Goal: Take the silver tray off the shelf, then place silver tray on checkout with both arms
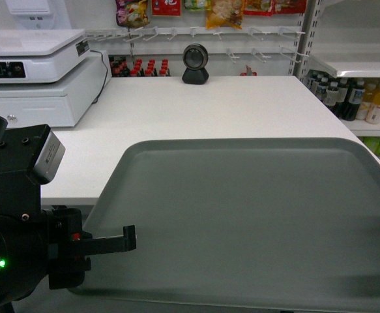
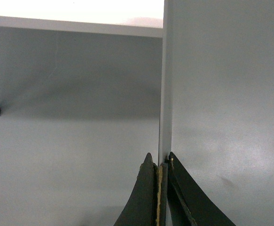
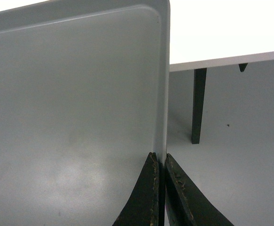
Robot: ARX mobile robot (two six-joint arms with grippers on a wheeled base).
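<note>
Right, I see the tray (image 1: 255, 215) held level, its far end over the checkout (image 1: 196, 107). My left gripper (image 2: 161, 165) pinches its left rim; my right gripper (image 3: 160, 162) pinches its right rim.

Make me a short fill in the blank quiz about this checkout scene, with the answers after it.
1. Each gripper holds the silver tray by its ____.
2. The tray's far end already hangs above the white ____.
3. The black scanner stands at the counter's ____ edge.
4. A ____ light glows on the left arm.

Answers: rim; checkout; far; green
</note>
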